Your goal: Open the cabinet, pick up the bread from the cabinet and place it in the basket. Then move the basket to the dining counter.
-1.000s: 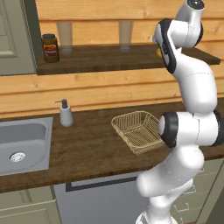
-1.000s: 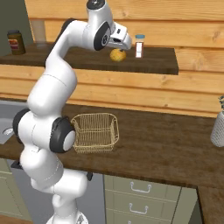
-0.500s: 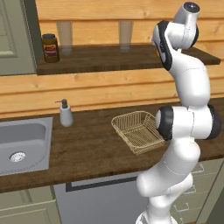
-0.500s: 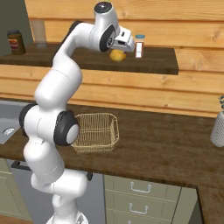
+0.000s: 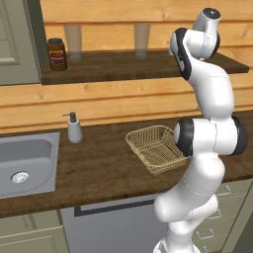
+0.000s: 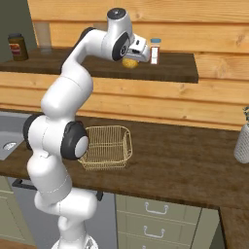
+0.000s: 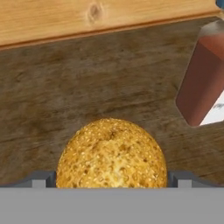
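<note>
The bread (image 7: 112,160) is a round golden bun resting on the dark wooden shelf (image 7: 87,87) of the cabinet. My gripper (image 7: 112,177) is open, and its fingertips (image 7: 43,177) stand on either side of the bun without pressing it. From the right base view, the gripper (image 6: 133,57) hangs right over the bread (image 6: 128,63). The pale-gold wire basket (image 5: 155,148) (image 6: 104,146) sits empty on the worktop below, beside the arm. A grey-green cabinet door (image 5: 17,39) stands at the shelf's left end. The dining counter is out of view.
A shaker with a blue lid (image 6: 155,50) (image 7: 201,83) stands just right of the bun. Further left on the shelf are a dark jar (image 5: 57,53) and two glasses (image 5: 73,38). A soap dispenser (image 5: 74,128) and steel sink (image 5: 24,163) are at the left.
The hand has moved a little to the right and down, closer onto the bun. The jaws have stayed open, and the basket and bun have not moved.
</note>
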